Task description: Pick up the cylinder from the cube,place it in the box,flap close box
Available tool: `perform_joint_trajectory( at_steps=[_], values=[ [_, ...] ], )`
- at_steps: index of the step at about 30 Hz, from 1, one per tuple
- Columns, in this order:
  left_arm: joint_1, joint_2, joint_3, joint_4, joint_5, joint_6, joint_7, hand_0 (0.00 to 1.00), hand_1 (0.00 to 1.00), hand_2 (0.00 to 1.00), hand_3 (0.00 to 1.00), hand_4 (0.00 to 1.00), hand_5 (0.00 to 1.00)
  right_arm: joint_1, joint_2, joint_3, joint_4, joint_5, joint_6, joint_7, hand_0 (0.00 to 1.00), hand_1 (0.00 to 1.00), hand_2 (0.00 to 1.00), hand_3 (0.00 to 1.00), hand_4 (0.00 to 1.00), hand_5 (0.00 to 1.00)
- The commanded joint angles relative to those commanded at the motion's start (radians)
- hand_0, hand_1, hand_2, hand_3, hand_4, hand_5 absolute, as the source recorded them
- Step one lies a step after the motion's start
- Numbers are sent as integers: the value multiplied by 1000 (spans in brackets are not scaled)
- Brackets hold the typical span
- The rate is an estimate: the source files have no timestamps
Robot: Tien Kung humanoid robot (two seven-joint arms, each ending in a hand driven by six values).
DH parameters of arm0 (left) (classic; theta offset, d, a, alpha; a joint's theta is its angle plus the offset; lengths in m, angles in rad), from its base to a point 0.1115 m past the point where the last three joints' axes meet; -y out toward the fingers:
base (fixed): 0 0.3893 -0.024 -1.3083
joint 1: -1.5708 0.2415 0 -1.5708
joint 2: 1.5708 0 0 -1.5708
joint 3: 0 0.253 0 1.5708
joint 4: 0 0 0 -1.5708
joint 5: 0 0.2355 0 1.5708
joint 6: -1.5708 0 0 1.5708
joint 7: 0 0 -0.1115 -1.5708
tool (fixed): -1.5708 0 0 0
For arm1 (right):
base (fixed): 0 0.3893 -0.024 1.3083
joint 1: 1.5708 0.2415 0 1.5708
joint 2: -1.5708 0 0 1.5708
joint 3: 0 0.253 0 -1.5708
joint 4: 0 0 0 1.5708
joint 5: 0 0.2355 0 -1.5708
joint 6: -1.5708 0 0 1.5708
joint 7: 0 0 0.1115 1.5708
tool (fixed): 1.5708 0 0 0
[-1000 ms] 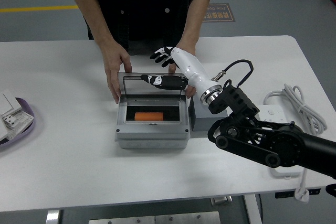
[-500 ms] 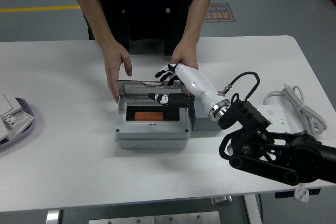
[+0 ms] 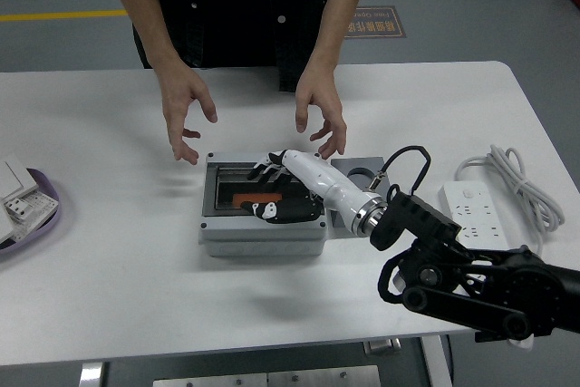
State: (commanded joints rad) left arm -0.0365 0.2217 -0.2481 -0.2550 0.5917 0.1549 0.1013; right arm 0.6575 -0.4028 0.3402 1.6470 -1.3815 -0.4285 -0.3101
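The grey box (image 3: 263, 238) sits mid-table with its clear lid (image 3: 225, 189) folded down flat. Through the lid I see the orange cylinder (image 3: 248, 199) lying inside. My right hand (image 3: 275, 190) rests half open on the lid, fingers curled, holding nothing. The grey cube (image 3: 360, 172), with a round hole in its top, stands against the box's right side, partly behind my white forearm. The person's two hands (image 3: 186, 115) hover above the table behind the box, touching nothing. My left arm does not show.
A white power strip (image 3: 470, 205) with its coiled cable (image 3: 518, 178) lies at the right. At the left edge a purple tray (image 3: 41, 220) holds white parts (image 3: 16, 195).
The lid went from upright to flat as my right hand pushed it down and forward. The person's hands let go of the box and lifted away.
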Motion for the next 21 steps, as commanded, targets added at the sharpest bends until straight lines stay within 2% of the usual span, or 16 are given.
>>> perform_joint_trajectory(
  at_steps=[1,5,8,10,14,21],
  values=[
    [1,-1,-2,0,2,0,1,509,550,555,595,711,156,-13,-3,19,4,0,-9,6,610,562,642,653,685,454],
    [8,-4,-4,0,1,-1,1,509,550,555,595,711,156,-87,-36,113,61,-64,-42,25,610,562,642,653,685,454],
    [16,-8,-3,1,-3,0,0,509,550,555,595,711,155,-157,-70,203,112,-117,-76,65,602,560,640,651,692,423],
    [22,-12,-3,1,-3,0,-1,509,550,555,595,711,155,-201,-86,260,123,-113,-101,104,602,560,640,651,692,423],
    [27,-16,7,-1,-10,3,-10,509,550,555,594,711,154,-285,-95,369,102,-64,-133,187,601,548,627,645,703,423],
    [27,-13,22,-2,-15,5,-21,509,550,555,595,712,153,-392,-78,522,23,99,-162,340,600,539,610,635,708,417]
  ],
)
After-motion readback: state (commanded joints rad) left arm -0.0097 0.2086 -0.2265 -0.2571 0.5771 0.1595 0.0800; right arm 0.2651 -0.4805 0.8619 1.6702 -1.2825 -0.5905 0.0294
